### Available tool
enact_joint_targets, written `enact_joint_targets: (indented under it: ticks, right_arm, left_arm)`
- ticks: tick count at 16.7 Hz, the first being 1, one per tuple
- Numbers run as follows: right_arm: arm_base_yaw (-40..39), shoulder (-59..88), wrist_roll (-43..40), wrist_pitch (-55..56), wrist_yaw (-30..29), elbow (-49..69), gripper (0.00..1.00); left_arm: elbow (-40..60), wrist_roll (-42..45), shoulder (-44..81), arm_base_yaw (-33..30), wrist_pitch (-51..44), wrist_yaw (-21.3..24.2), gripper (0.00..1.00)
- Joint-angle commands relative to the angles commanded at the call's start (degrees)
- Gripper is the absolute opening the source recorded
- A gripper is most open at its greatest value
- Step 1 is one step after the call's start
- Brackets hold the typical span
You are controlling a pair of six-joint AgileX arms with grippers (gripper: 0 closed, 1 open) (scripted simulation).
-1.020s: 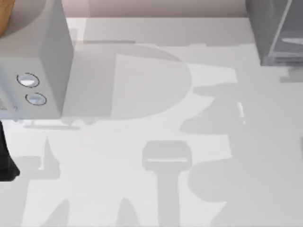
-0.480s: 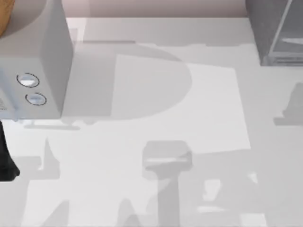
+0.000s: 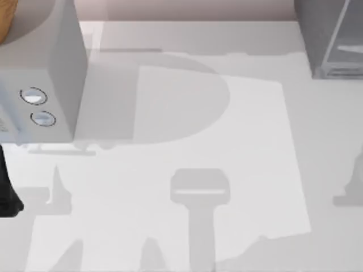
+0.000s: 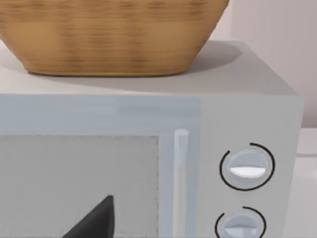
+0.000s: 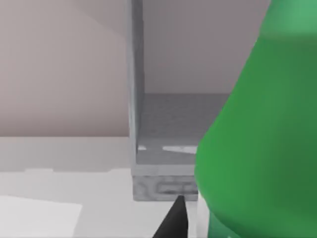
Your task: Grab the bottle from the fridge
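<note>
The bright green bottle [image 5: 257, 148] looms close in the right wrist view, out in front of the fridge [image 5: 163, 186]. My right gripper [image 5: 218, 225] is shut on it, with one dark fingertip [image 5: 173, 220] against its side and the other hidden behind it. The fridge [image 3: 332, 39] is a dark grey speckled box with a pale glass pane, at the table's far right corner. My left gripper [image 4: 94, 223] is parked in front of the light grey box, and part of that arm [image 3: 7, 192] shows at the table's left edge.
A light grey box with two round knobs [image 3: 39, 85] stands at the far left, its knobs [image 4: 246, 168] facing the left wrist camera. A wicker basket [image 4: 111, 37] sits on top of it. The white tabletop [image 3: 187, 124] carries soft shadows.
In the top view the right arm's shadow has slid from mid-table to the right edge and toward the front. The left arm has not moved.
</note>
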State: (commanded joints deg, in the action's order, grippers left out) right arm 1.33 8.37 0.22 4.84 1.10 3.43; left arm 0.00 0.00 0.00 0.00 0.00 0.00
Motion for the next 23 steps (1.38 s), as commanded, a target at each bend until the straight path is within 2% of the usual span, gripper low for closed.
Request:
enact_joint_targets:
  ticks: [4, 10, 12, 16, 23]
  right_arm:
    - [-1.3, -7.9, -0.2, -4.6, -1.0, -3.3, 0.0]
    - [-1.2, -8.1, -0.1, -4.7, -1.1, -3.3, 0.0]
    - [-2.8, -6.3, -0.1, -2.9, -2.7, -3.2, 0.0]
    - [-11.1, 4.6, 0.1, 8.0, -11.1, -2.3, 0.0]
    - [-33.4, 39.5, 0.9, 38.7, -33.9, -0.6, 0.0]
  left_arm:
    - [0.0, 0.0, 0.0, 0.0, 0.0, 0.0, 1.0]
    - [0.0, 0.0, 0.0, 0.0, 0.0, 0.0, 1.0]
    - [0.0, 0.0, 0.0, 0.0, 0.0, 0.0, 1.0]
    - [0.0, 0.0, 0.0, 0.0, 0.0, 0.0, 1.0]
    - [0.0, 0.0, 0.0, 0.0, 0.0, 0.0, 1.0]
